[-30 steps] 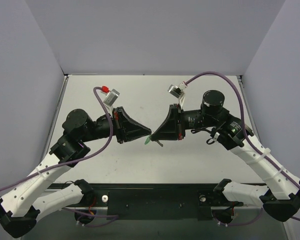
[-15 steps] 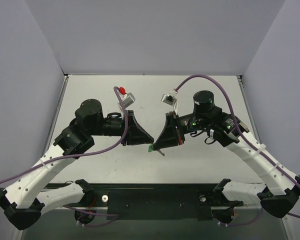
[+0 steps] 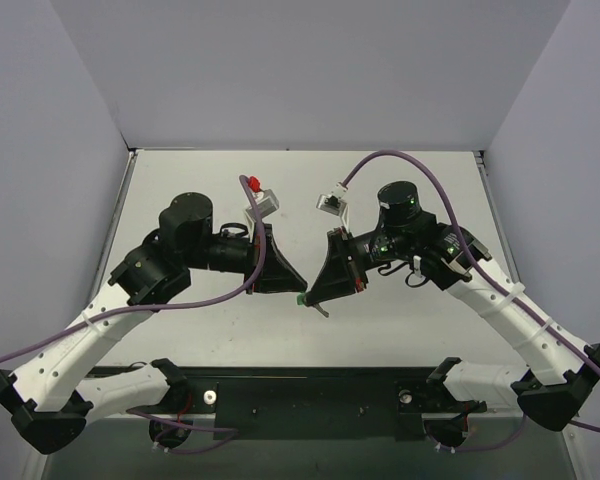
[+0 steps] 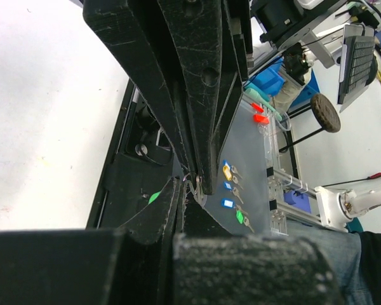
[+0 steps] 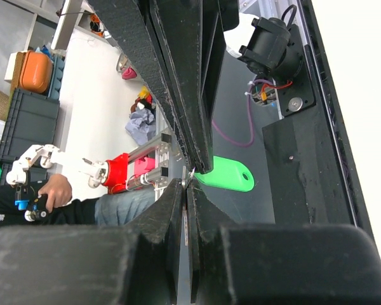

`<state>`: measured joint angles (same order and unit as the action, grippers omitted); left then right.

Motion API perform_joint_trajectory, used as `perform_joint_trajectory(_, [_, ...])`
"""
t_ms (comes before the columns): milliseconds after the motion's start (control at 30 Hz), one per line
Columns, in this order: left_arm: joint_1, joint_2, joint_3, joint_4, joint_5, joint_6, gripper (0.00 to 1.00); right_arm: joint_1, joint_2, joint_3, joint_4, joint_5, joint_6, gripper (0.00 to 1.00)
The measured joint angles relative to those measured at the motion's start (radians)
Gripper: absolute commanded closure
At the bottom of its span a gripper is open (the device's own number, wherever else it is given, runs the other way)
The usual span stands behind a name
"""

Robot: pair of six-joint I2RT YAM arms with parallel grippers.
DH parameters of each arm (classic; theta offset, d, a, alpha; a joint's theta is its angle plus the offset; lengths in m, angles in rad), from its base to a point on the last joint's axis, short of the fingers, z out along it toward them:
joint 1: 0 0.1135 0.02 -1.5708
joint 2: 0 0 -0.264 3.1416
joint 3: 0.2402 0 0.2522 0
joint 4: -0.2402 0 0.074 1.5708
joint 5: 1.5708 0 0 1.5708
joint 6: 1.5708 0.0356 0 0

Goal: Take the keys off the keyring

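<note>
Both grippers meet tip to tip above the middle of the white table [image 3: 400,320]. My left gripper [image 3: 297,290] is shut on the small ring of the keyring [image 3: 300,298], whose green tag hangs at its tip. The tag shows clearly in the right wrist view [image 5: 225,175], and a sliver of it in the left wrist view [image 4: 153,197]. My right gripper [image 3: 309,296] is shut on the silver-grey key [image 3: 323,308], seen edge-on as a thin metal strip between its fingers [image 5: 188,190]. The wire ring [image 4: 193,183] bridges both tips. Own gripper tips show in each wrist view [image 4: 180,185] [image 5: 185,184].
The black base bar [image 3: 310,395] runs along the near table edge. Grey walls enclose the table on three sides. Off the table, a sheet with several coloured tagged keys [image 4: 232,190] shows in the left wrist view.
Both arms have swung inward and the joined tips have moved a little toward the near edge. Both grips on the key and ring stay the same.
</note>
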<state>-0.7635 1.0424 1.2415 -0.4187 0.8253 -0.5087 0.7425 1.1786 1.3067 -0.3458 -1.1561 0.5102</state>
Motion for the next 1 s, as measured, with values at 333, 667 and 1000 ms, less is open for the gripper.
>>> perform_joint_trajectory(333, [-0.002,0.003,0.019,-0.042,-0.016,0.021,0.85,0.008,0.01,0.01,-0.012,0.006,-0.015,1.0])
perform_joint_trajectory(667, [0.006,-0.066,-0.015,-0.035,-0.166,-0.018,0.25,0.018,0.01,0.01,-0.009,0.032,-0.023,1.0])
perform_joint_trajectory(1000, [0.039,-0.21,-0.169,0.147,-0.235,-0.168,0.25,0.018,-0.011,0.01,-0.009,0.06,-0.031,1.0])
